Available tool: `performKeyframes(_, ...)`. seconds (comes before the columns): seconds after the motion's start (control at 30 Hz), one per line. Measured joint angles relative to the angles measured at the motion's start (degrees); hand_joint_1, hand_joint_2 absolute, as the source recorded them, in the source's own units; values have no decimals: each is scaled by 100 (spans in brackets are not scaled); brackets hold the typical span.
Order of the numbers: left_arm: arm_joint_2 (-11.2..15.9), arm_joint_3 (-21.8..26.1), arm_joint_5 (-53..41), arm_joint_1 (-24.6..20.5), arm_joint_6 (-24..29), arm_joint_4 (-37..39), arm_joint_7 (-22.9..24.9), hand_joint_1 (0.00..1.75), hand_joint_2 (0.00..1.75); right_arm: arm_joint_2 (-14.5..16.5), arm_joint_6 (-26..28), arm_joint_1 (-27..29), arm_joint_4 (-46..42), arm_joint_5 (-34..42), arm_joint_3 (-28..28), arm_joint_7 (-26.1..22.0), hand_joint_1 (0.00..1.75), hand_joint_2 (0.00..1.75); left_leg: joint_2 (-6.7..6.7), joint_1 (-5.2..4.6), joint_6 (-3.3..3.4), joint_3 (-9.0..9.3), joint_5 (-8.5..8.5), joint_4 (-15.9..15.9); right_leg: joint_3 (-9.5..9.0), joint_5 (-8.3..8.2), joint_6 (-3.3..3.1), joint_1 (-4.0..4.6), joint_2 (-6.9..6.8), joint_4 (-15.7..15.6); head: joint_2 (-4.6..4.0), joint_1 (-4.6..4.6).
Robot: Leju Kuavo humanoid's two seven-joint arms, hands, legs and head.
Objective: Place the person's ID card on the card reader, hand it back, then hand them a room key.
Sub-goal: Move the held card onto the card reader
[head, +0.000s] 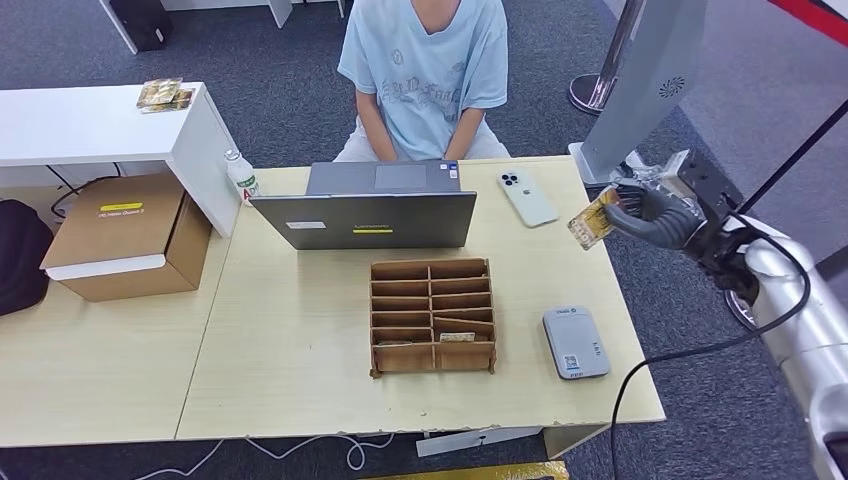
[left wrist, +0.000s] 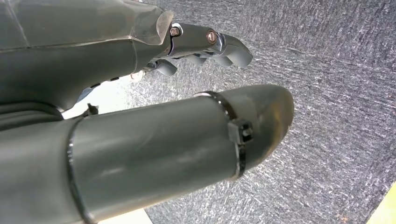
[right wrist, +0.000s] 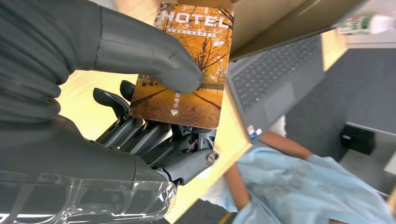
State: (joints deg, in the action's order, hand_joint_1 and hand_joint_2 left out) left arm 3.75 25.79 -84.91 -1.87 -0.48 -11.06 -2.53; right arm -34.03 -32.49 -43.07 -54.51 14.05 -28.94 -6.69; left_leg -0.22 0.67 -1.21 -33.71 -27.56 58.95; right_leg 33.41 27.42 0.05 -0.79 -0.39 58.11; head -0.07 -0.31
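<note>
Pale wood-grain counter (head: 300, 330) spread wide below and to the left of the right hand (head: 655, 215), with grey carpet all round. Seated at the far edge, beyond the hand: a person (head: 425, 75) in a light blue printed T-shirt, forearms down in the lap. Open grey laptop (head: 365, 205) in front of them, lid back toward the robot, well left of the hand. Brown cardboard organiser (head: 432, 315) nearer than the hand and to its left, cut into two columns of shallow slots; a card or two apparently lying in the lowest slots, too small to be sure. Grey rounded-corner card reader (head: 575, 342) flat on the counter, almost straight below the hand and nearer the robot. White smartphone (head: 526, 197) face down, just left of the hand.

Right hand raised over the counter's right edge, thumb (right wrist: 154, 60) pressed on the face of the room key (right wrist: 187, 70) and dark fingers (right wrist: 140, 133) curled behind it: card pinched, tilted, clear of the counter. Room key glossy, rectangular with rounded corners, printed with orange autumn trees along a path, "HOTEL" in white across one end, small characters and an arrow near the middle.

Left hand (left wrist: 187, 93) hanging over speckled grey carpet, smooth grey thumb and fingers apart, nothing in it.
</note>
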Motion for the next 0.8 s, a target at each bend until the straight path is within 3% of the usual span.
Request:
performKeyframes(0.37, 1, 2, -3, -31, -97, 0, -3, 0, 0, 333, 276, 71, 927, -341, -491, -222, 175, 175, 0, 1, 0, 0, 0, 0, 0, 0, 0, 1, 1, 0, 0, 0)
performKeyframes(0.8, 3, 2, -3, -33, -108, 0, -2, 0, 0, 521, 401, 161, 1439, -382, -558, -432, 175, 175, 0, -1, 0, 1, 0, 0, 1, 0, 0, 0, 1, 0, 0, 0)
